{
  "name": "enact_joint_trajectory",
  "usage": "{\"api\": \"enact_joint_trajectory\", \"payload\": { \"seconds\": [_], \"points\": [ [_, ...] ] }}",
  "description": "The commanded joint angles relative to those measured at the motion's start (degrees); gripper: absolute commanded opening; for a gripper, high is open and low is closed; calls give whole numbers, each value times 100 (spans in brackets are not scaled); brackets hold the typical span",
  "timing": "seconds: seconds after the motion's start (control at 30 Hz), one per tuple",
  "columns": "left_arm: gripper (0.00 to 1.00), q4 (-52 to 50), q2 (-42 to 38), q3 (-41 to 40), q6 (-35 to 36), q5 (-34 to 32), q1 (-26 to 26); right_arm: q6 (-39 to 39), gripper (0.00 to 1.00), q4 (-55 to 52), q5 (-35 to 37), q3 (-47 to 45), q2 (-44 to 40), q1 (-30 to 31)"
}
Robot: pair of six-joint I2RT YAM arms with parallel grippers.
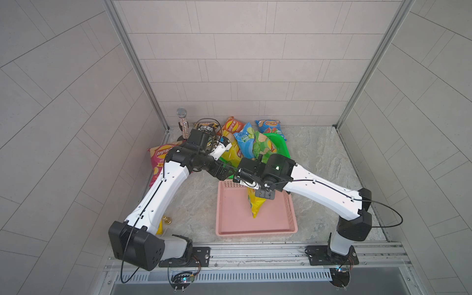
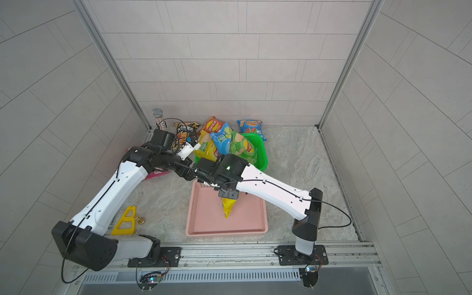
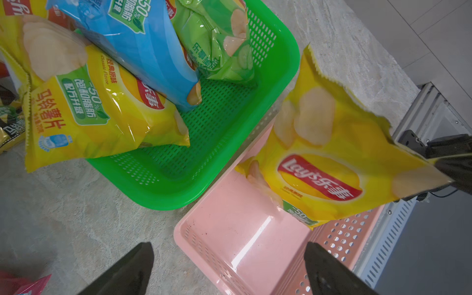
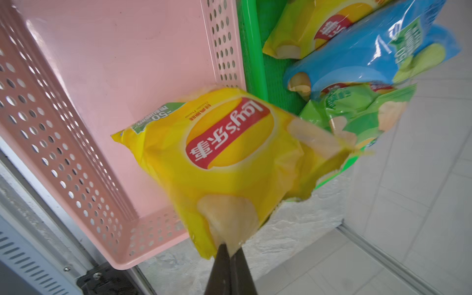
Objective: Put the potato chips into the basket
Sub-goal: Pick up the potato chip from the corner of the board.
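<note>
Right claw [image 4: 229, 249] clamped on yellow bag [image 4: 217, 163]

White arm links [image 1: 171, 189], black joints [image 1: 135, 245], thin black cables [image 1: 401, 218]; left hand [image 3: 228, 246] black, tapered fingers [image 3: 132, 268].

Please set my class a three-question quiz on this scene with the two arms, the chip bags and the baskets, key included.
1. True or false: the left gripper is shut.
2. What colour is the bag pinched by the right gripper? A blue, B yellow, C green.
3. Fill in: that bag hangs above the ____ basket.
Key: 1 false; 2 B; 3 pink.
</note>
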Motion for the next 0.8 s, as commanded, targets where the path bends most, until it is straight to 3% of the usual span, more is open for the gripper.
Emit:
{"api": "enact_joint_trajectory", "payload": {
  "seconds": [0.0, 0.2, 0.47, 0.57, 0.67, 0.77],
  "points": [
    [100, 70, 36, 0, -90, -125, 29, -476, 0, -8, 1336, -193, -138, 386],
    [100, 66, 31, -39, 147, 136, 29, -949, 0, 1549, 2588, -1519, -724, 516],
    [100, -769, -106, 31, 1297, 1140, 15, -1809, 0, 3501, 2530, -2677, -1720, 515],
    [100, -620, -157, 23, 1077, 923, 15, -2330, 0, 4424, 2317, -3145, -2117, 379],
    [100, -157, -164, 20, 344, 135, 38, -2409, 0, 4972, 1924, -3244, -2328, 39],
    [100, 46, -121, 168, -173, -278, 429, -2457, 0, 5442, 1632, -3167, -2368, -311]
  ]
}}
